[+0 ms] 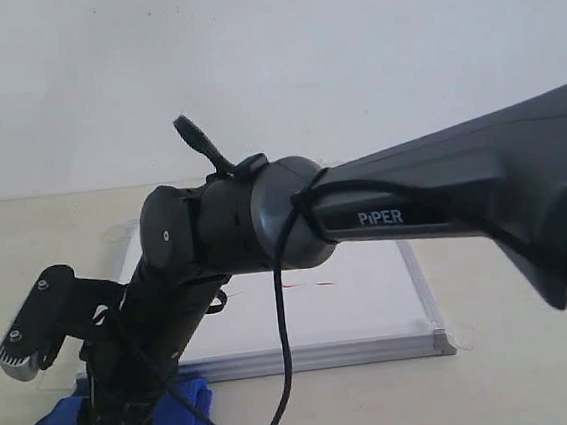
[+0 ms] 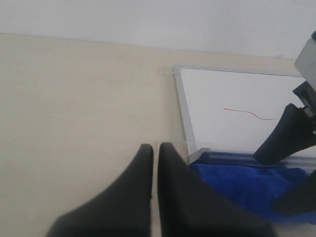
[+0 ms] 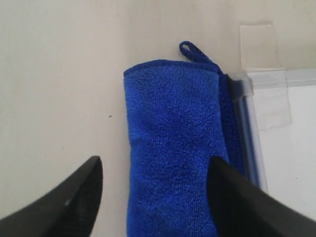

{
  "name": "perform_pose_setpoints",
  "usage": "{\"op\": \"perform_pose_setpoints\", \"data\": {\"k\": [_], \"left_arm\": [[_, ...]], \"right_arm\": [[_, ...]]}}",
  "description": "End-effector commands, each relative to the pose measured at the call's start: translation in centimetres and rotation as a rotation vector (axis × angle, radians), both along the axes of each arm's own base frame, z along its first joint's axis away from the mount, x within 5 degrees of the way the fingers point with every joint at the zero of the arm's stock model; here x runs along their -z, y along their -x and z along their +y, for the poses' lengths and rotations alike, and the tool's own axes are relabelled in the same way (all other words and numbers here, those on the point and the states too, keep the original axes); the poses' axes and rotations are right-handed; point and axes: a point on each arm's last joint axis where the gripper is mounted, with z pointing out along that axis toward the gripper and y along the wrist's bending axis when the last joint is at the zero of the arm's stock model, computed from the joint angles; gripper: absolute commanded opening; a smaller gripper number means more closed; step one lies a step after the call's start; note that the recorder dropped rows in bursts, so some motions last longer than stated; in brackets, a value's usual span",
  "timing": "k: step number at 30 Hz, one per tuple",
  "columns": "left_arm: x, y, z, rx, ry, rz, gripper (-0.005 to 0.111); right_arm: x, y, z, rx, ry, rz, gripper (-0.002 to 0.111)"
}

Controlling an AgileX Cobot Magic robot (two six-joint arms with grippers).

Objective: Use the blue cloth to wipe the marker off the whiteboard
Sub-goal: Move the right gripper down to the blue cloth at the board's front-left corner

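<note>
With its jaws spread wide, the right gripper (image 3: 155, 165) hangs over the blue cloth (image 3: 173, 148), which lies against the near-left corner of the whiteboard (image 1: 373, 304), so the pickup is still to come and the next move likely calls for lowering and closing on the roll.

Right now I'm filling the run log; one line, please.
right gripper open over blue cloth | left gripper shut | marker unwiped

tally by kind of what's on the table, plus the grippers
whiteboard: 1
blue cloth: 1
marker line in view: 1
grippers: 2, left gripper and right gripper
total: 5
</note>
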Motion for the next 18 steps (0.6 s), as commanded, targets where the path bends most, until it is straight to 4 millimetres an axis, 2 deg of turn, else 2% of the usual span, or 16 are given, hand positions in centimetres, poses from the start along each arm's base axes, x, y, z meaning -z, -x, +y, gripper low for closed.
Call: {"op": "perform_pose_setpoints", "data": {"k": [1,10,18], "left_arm": [[-0.1,0.0,-0.1,0.004,0.016,-0.007,0.004],[-0.1,0.0,-0.1,0.004,0.016,-0.007,0.004],[-0.1,0.0,-0.1,0.004,0.016,-0.007,0.004]], "right_arm": [[0.7,-0.2,0.3,-0.026,0.003,-0.027,0.074],[1.2,-0.7,0.6,-0.017,-0.020,-0.081,0.074],[4.1,-0.8,0.6,-0.017,0.031,-0.040,0.074]]}}
